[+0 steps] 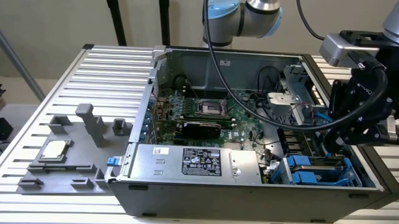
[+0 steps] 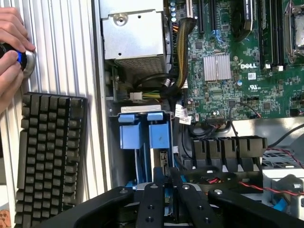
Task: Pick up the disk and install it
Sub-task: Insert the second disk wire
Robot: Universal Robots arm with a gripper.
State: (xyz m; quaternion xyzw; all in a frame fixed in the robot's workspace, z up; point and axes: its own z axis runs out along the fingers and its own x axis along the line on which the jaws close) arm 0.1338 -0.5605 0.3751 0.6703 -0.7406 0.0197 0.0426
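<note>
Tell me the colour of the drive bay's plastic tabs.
Blue tabs, clearest in the wrist view.

You had a plain beige wall (image 1: 56, 23) behind the ribbed grey table (image 1: 112, 65), with two dark poles (image 1: 115, 21) standing against it.

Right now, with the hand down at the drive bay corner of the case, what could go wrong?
1. The hand sits right at the blue drive caddies; a slightly skewed approach could jam the rails.
2. Loose cables run beside the bay and could snag.
3. A person's hand rests on the table near the keyboard, close to the arm's workspace.
</note>
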